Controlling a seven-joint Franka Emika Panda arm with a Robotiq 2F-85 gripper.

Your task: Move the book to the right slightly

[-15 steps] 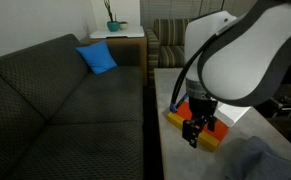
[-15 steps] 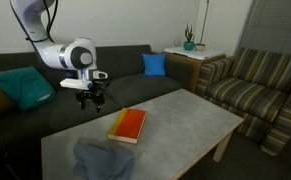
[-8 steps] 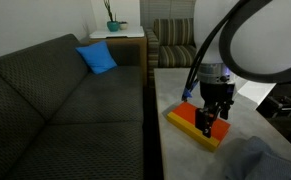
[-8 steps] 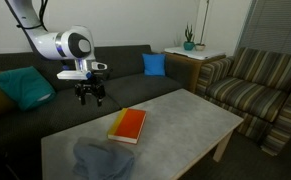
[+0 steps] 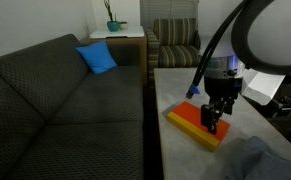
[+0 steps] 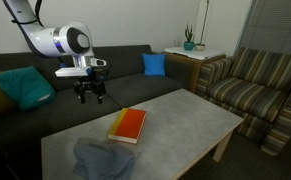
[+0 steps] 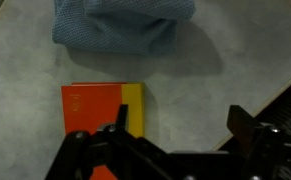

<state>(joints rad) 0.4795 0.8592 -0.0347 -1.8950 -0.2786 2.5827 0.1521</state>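
Observation:
The book (image 6: 129,125), orange with a yellow edge, lies flat on the grey coffee table (image 6: 185,115). It also shows in an exterior view (image 5: 195,123) and in the wrist view (image 7: 100,115). My gripper (image 6: 90,98) hangs in the air above the table's sofa-side edge, off to the side of the book and clear of it. Its fingers are spread and empty. In the wrist view the gripper (image 7: 180,125) has bare tabletop between its fingers, with the book under one finger's side.
A crumpled blue-grey cloth (image 6: 100,160) lies on the table near the book, also in the wrist view (image 7: 123,25). A dark sofa (image 5: 65,110) with a blue cushion (image 5: 97,58) runs along the table. A striped armchair (image 6: 260,85) stands beyond.
My arm has risen and shifted slightly away from the sofa side. The book and cloth have not moved.

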